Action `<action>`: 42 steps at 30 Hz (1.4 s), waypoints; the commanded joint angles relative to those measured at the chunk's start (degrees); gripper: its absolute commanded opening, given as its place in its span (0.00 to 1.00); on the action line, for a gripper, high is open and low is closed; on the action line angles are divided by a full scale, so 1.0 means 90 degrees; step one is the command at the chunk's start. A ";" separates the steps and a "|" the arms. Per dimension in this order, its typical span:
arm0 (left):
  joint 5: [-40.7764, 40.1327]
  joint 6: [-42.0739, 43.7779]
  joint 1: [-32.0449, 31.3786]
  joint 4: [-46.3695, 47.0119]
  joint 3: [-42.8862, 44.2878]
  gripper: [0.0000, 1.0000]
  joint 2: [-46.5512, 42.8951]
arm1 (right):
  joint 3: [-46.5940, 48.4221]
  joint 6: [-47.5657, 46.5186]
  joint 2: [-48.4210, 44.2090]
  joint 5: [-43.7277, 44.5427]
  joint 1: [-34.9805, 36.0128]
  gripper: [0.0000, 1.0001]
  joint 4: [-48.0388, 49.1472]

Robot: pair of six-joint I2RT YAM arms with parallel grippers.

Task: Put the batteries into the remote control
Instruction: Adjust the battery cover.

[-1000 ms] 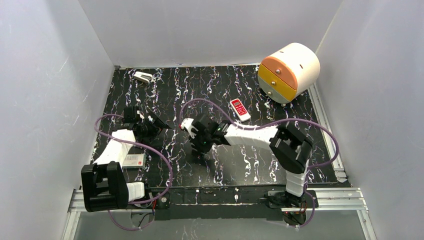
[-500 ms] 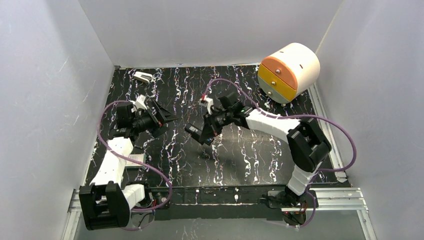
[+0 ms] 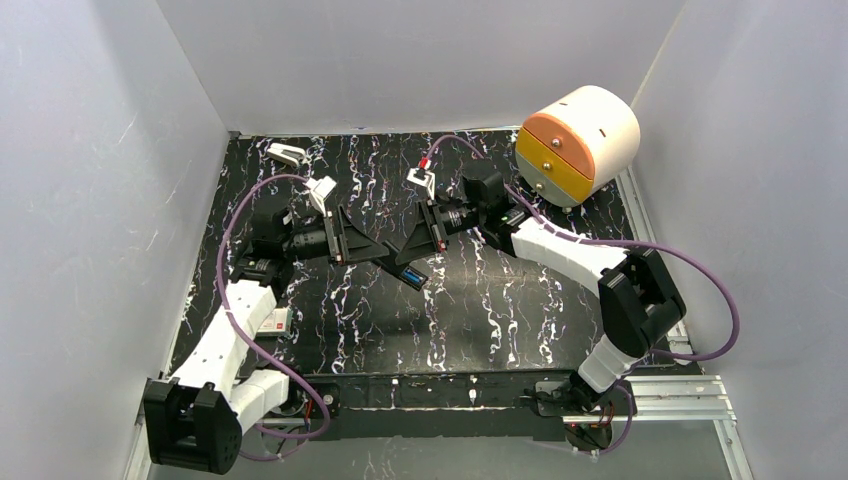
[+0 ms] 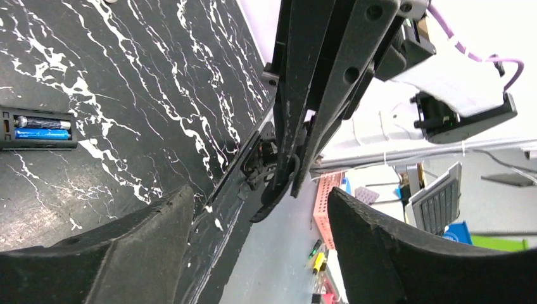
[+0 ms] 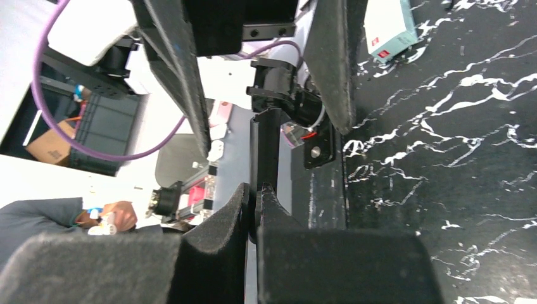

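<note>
1. a black mat [image 3: 500, 320] with white marble veins is covering the table, and plain white walls are closing it in on three sides. a round cream drawer unit [image 3: 578, 140] with orange and yellow fronts is standing at the mat's far right corner.
2. the remote [image 3: 412, 275], a small black body with its open compartment facing up, is lying flat on the mat. it is well apart from the drawer unit, to the unit's left and nearer the arm bases in the overhead view.
3. the batteries [image 4: 43, 133] are sitting side by side inside that compartment, a black cell next to a blue one.
4. the left gripper [image 3: 378, 248] is hanging above the mat, a little farther from the drawer unit than the remote is. its fingers [image 4: 126, 253] are standing spread wide and are pinching nothing, and the other arm's tip is showing in the gap between them.
5. the right gripper [image 3: 408, 250] is reaching out from the drawer unit's side and meeting the left one tip to tip, just above the remote. its pads [image 5: 209, 253] are pressing together on a thin black piece [image 5: 265, 145] seen edge-on; what that piece is cannot be told.
6. a white box [image 3: 272, 320] with a red label is lying beside the left arm, far across the mat from the drawer unit.
7. a small white object [image 3: 285, 153] is resting at the far left corner, opposite the drawer unit.
</note>
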 commanded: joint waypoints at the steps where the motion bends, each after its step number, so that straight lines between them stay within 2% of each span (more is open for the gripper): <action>1: 0.0604 0.0242 -0.0079 0.0130 0.0255 0.70 0.0083 | -0.0085 0.0955 -0.0022 -0.0496 0.0002 0.01 0.1029; 5: 0.1068 0.0291 -0.0079 0.0116 0.0376 0.55 0.0228 | -0.0089 0.1022 0.0011 -0.0612 0.0004 0.01 0.1059; 11: 0.1470 0.0349 -0.0225 0.0092 0.0391 0.42 0.0290 | -0.0055 0.1062 0.0159 -0.0783 0.0063 0.01 0.1033; 14: 0.1467 0.0388 -0.0253 0.0114 0.0412 0.28 0.0346 | -0.0022 0.1063 0.0239 -0.0798 0.0089 0.01 0.0979; 15: 0.1472 0.0388 -0.0255 0.0121 0.0438 0.21 0.0370 | -0.0021 0.1067 0.0262 -0.0795 0.0087 0.01 0.0966; 17: 0.1453 0.0415 -0.0253 0.0125 0.0504 0.00 0.0409 | -0.0020 0.1051 0.0254 -0.0687 0.0091 0.01 0.0959; 18: 0.1402 0.0414 -0.0254 0.0134 0.0542 0.00 0.0420 | -0.0026 0.0995 0.0215 -0.0571 0.0080 0.11 0.0923; 20: 0.1218 0.0363 -0.0254 0.0160 0.0627 0.00 0.0432 | -0.0057 0.0851 0.0089 -0.0048 0.0003 0.40 0.0757; 21: 0.1041 0.0294 -0.0255 0.0159 0.0676 0.00 0.0433 | -0.0086 0.0742 0.0001 0.0220 -0.0068 0.48 0.0631; 22: 0.0790 0.0171 -0.0255 0.0163 0.0702 0.00 0.0433 | -0.0150 0.0748 -0.0101 0.0519 -0.0145 0.52 0.0635; 27: -0.0239 -0.0798 -0.0255 0.0295 0.0684 0.00 0.0555 | -0.0973 0.1301 -0.0953 0.2606 -0.0308 0.64 0.1269; 31: -0.0720 -0.1625 -0.0255 0.0939 0.0468 0.00 0.0315 | -0.1937 0.2573 -0.1682 0.3963 -0.0306 0.72 0.2302; 36: -0.1142 -0.2340 -0.0279 0.1861 0.0181 0.00 0.0234 | -0.2654 0.4016 -0.2056 0.5090 -0.0136 0.74 0.2751; 39: -0.1188 -0.2536 -0.0308 0.2087 0.0100 0.00 0.0218 | -0.2709 0.4265 -0.2113 0.5671 0.0135 0.73 0.2627; 42: -0.1162 -0.2570 -0.0309 0.2100 0.0068 0.00 0.0183 | -0.2500 0.4490 -0.1800 0.5555 0.0268 0.71 0.3133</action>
